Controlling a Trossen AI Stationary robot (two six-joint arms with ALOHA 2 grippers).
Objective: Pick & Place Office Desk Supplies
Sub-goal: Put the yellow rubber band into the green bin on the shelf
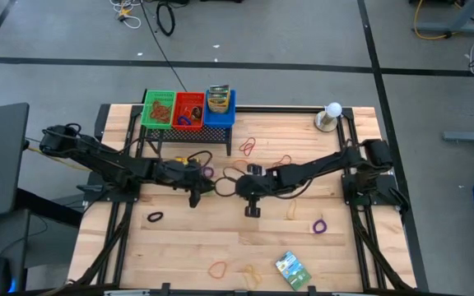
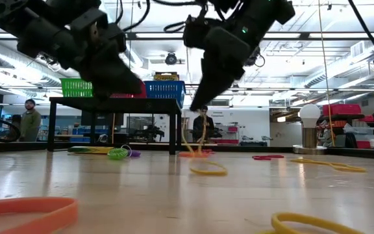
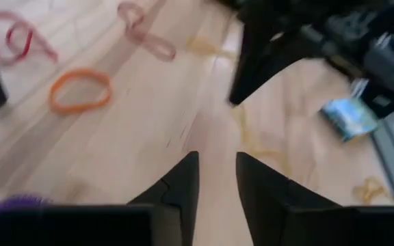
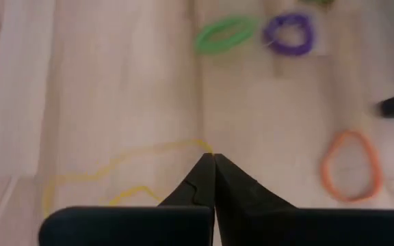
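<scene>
Closest to the low camera lies an orange rubber band [image 2: 28, 209] flat on the wooden table [image 1: 220, 238], with a yellow band [image 2: 317, 224] beside it. Past my right gripper [image 4: 214, 158], a thin yellow band [image 4: 125, 167] hangs in a loose wavy loop above the wood, one end pinched in my closed fingertips. Farther off lie a green band [image 4: 226, 33], a purple band [image 4: 289, 33] and an orange loop [image 4: 349, 166], all flat and apart from one another. My left gripper [image 3: 216, 158] hovers over bare wood, its fingers parted by a narrow gap and holding nothing; an orange ring [image 3: 81, 89] and a red band [image 3: 9, 37] lie well off to one side, a small green packet [image 3: 347, 117] to the other. From above, both grippers meet near the table's middle. Green [image 1: 158, 109], red [image 1: 189, 110] and blue [image 1: 219, 107] baskets sit on a black rack at the far edge.
</scene>
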